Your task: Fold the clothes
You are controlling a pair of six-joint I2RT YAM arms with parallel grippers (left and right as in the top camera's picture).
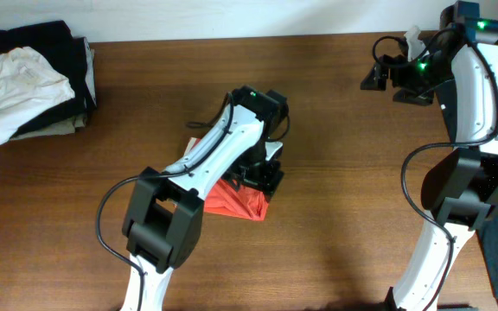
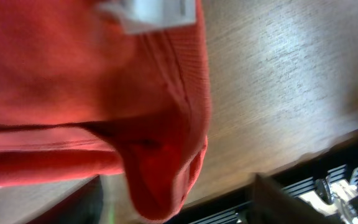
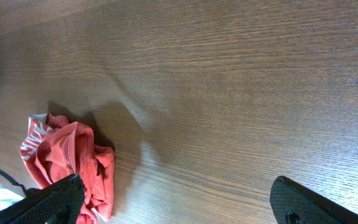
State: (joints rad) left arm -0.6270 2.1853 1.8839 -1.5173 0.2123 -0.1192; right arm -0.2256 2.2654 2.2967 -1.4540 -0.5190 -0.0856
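A crumpled red garment lies on the brown table near the middle. My left gripper is above its right edge. In the left wrist view the red cloth fills most of the frame, with a white label at the top. A fold hangs between my blurred, spread fingers. My right gripper is raised at the far right, open and empty. In the right wrist view its fingers are wide apart, and the red garment lies far off at the lower left.
A pile of black and cream clothes sits at the table's far left corner. The table's edge and dark equipment beyond it show in the left wrist view. A cable loops beside the left arm.
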